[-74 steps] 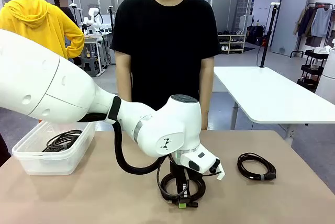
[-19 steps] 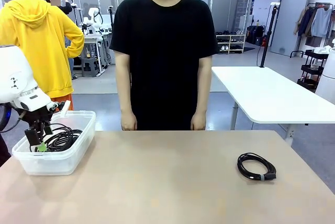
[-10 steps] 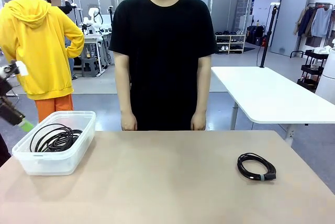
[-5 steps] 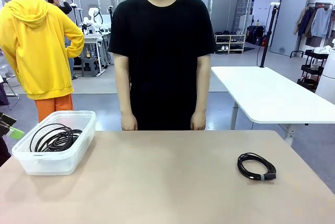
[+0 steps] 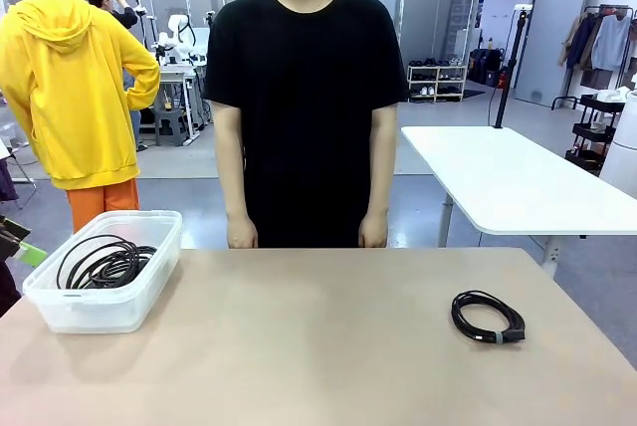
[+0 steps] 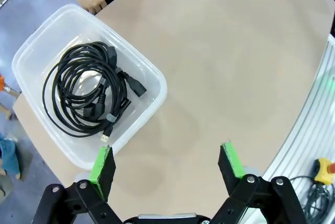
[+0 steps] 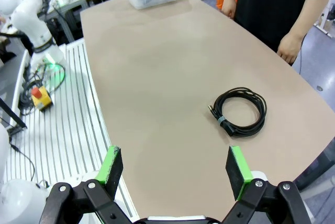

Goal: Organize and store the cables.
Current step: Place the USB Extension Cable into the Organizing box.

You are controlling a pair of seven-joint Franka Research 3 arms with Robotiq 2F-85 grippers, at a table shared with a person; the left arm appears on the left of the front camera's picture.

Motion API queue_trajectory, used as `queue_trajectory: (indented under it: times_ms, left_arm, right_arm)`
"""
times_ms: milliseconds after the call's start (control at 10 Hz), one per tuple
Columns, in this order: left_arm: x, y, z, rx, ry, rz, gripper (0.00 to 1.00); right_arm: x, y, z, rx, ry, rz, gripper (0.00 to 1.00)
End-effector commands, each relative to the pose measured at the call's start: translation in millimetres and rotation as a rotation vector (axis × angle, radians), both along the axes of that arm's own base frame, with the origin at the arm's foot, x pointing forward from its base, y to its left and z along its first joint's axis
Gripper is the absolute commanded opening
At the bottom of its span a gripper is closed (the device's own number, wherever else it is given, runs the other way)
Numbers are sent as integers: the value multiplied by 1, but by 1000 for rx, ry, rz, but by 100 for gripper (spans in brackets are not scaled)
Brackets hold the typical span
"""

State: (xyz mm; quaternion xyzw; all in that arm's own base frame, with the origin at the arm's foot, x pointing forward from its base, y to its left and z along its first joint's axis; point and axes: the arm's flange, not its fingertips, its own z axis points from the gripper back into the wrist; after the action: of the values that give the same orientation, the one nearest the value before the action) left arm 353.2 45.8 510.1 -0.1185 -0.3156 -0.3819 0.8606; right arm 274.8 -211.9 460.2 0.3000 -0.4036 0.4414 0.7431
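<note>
1. Hovering above the beige tabletop (image 6: pixel 225 51), the left gripper (image 6: pixel 166 149) hangs near the clear rectangular plastic tub (image 6: pixel 157 85), its jaws spread and empty
2. The right gripper (image 7: pixel 174 153), well apart from the tub, is also spread and empty
3. One black coiled cable (image 5: pixel 487 318) with a grey tie lies on the tabletop, well apart from the tub
4. More black cable coils (image 5: pixel 103 262) lie inside the tub
5. A person in a black shirt (image 5: pixel 309 98) stands beyond the tub

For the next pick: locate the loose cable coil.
In the front view, the loose cable coil lies on the table, right side, far from the clear bin.

Black cables (image 5: pixel 488 336); clear bin (image 5: pixel 100 313); beige table (image 5: pixel 318 346).
</note>
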Motion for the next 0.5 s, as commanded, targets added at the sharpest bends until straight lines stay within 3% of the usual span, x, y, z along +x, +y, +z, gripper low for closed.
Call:
queue_trajectory:
  times_ms: [0,100,400]
  left_arm:
    - [-6,-2,1,13,17,6,100]
    - [-6,-2,1,13,17,6,100]
    - [-6,-2,1,13,17,6,100]
  right_arm:
    - [-8,22,58,-225,29,50,100]
    - [7,37,77,-346,45,90,100]
    - [85,109,96,-662,156,216,100]
